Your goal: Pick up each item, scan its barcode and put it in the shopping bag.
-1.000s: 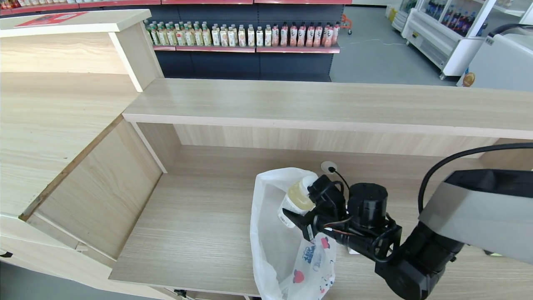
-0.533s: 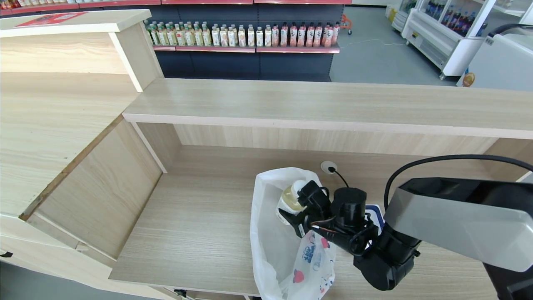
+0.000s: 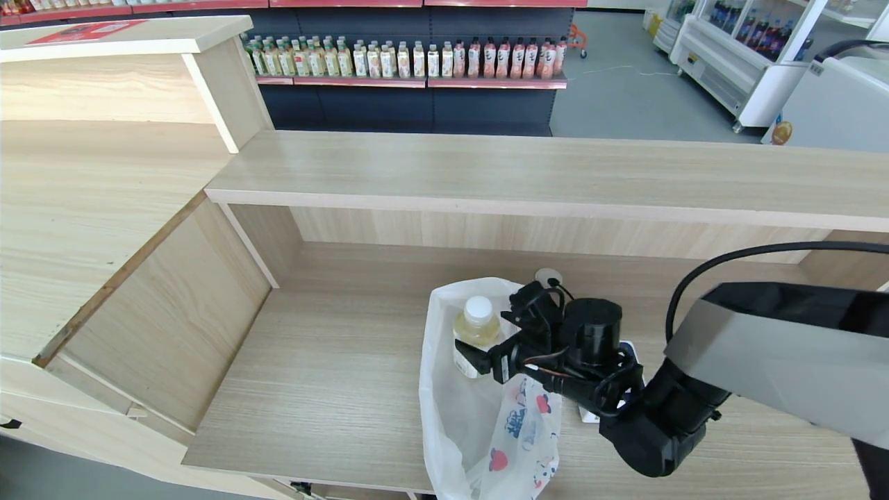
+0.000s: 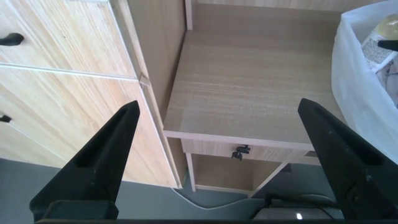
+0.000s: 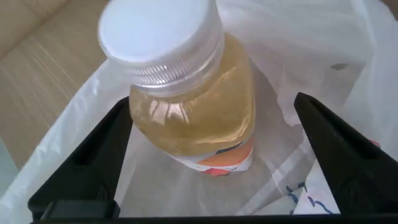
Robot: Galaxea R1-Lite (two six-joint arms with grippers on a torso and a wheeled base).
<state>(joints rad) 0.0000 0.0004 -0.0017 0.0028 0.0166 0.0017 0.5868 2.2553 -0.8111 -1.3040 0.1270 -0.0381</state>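
A bottle (image 3: 477,326) of pale yellow drink with a white cap stands upright inside the white shopping bag (image 3: 451,417) on the lower desk. My right gripper (image 3: 490,328) is at the bag's mouth, open, its fingers either side of the bottle. In the right wrist view the bottle (image 5: 189,106) sits between the spread fingers (image 5: 81,168) of the right gripper (image 5: 211,155), with a gap on one side and bag (image 5: 323,56) plastic all around. My left gripper (image 4: 217,162) hangs open and holds nothing, well above desk height in front of the desk's front edge; the bag (image 4: 364,81) shows beyond it.
A raised counter ledge (image 3: 542,173) runs behind the desk and a wooden side panel (image 3: 173,319) closes its left. A cable grommet (image 3: 549,278) sits just behind the bag. A white and blue item (image 3: 628,346) lies partly under my right arm. Drawers with dark handles (image 4: 12,38) are below.
The bottle was tilted in my right gripper above the bag; it now stands upright in the bag and the fingers have spread apart from it.
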